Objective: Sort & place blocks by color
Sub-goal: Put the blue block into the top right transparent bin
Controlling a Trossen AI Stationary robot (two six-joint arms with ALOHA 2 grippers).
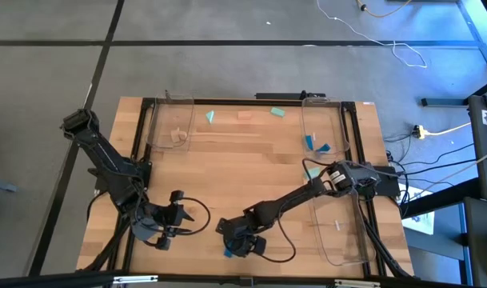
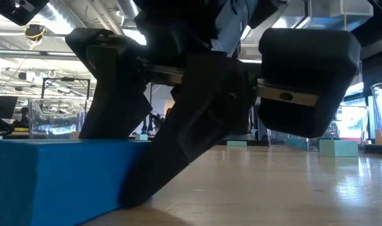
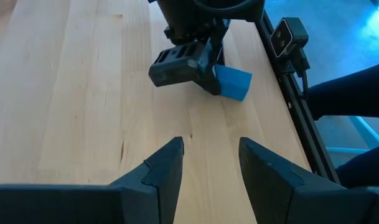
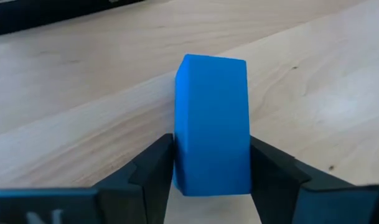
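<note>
Dark right tool (image 2: 197, 125) close up, fingers against blue block (image 2: 59, 179), wooden table (image 2: 291, 188)

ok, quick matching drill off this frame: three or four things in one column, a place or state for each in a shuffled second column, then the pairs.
Things:
1. right gripper
2. left gripper
3. tan block
4. mint block

Places/states:
A. lies inside the left clear tray
B. open over bare table, holding nothing
C. fingers either side of a blue block near the table's front edge
D. lies on the wood near the far edge, between the trays

Pairs: 1-C, 2-B, 3-A, 4-D
</note>
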